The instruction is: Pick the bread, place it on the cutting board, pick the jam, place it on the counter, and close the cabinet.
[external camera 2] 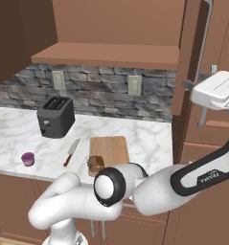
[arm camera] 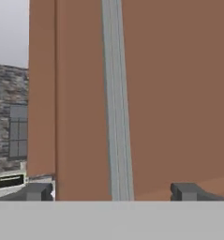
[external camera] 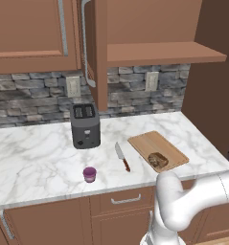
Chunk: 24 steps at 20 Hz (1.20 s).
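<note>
"FRANKA" is printed in white on the dark band of the arm's forearm; no other writing can be read.

The surface [external camera: 34, 153] is white marble with grey veining, backed by a grey stone wall with two pale outlets [external camera: 73, 86]. Below it run reddish-brown drawers with short silver handles. Above hangs the cabinet [external camera: 29, 33], also reddish-brown; its door [external camera: 97, 57] stands open, edge-on over the surface, and a bare wooden shelf [external camera: 159, 51] shows to its right.

On the surface a dark toaster [external camera: 85, 125] stands near the wall. The cutting board [external camera: 156, 149] lies to the right of it, nearer the front edge, and the bread [external camera: 157, 160] rests on the board's near end. A red-handled knife [external camera: 121, 157] lies just left of the board. The jam [external camera: 89, 174] sits on the surface near the front edge, left of the knife, well apart from the board.

The jaws [arm camera: 111, 192] are spread wide and pinch nothing. In the hand view they face the door's panel close up, with its long silver handle [arm camera: 117, 98] running between the two fingertips [arm camera: 36, 191]. Whether they touch the door cannot be told. Bread and jam lie far below the hand.
</note>
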### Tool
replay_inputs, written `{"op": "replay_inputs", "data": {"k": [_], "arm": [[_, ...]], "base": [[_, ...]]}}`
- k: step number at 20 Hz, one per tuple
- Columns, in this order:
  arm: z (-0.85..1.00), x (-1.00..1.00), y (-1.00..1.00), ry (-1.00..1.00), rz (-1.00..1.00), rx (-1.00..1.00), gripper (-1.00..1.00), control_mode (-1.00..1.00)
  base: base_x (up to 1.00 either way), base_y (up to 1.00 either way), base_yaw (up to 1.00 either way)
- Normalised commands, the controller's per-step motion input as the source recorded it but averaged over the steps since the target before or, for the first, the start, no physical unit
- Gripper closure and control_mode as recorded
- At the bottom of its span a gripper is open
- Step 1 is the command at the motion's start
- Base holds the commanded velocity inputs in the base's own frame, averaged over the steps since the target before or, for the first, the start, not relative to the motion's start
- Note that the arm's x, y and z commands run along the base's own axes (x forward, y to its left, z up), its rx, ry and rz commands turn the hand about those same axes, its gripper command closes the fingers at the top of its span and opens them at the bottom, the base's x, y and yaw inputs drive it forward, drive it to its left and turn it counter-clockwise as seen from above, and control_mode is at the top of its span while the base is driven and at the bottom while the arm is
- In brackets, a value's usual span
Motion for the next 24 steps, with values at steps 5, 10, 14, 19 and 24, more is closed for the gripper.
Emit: {"op": "replay_inputs", "data": {"k": [5,10,14,19,24], "arm": [[0.0,-0.15,0.36,0.01,-0.1,0.0,-1.0,-1.0],[0.0,-0.08,0.36,0.02,-0.1,0.0,-1.0,-1.0],[0.0,-0.03,0.43,0.02,-0.1,0.0,-1.0,-1.0],[0.0,-0.03,0.44,0.01,-0.1,0.0,-1.0,-1.0],[0.0,0.0,0.3,0.0,-0.04,0.0,-1.0,-1.0]], "base": [[0.0,0.0,0.0],[0.0,0.0,0.0],[0.0,0.0,0.0],[0.0,0.0,0.0],[0.0,0.0,0.0]]}}
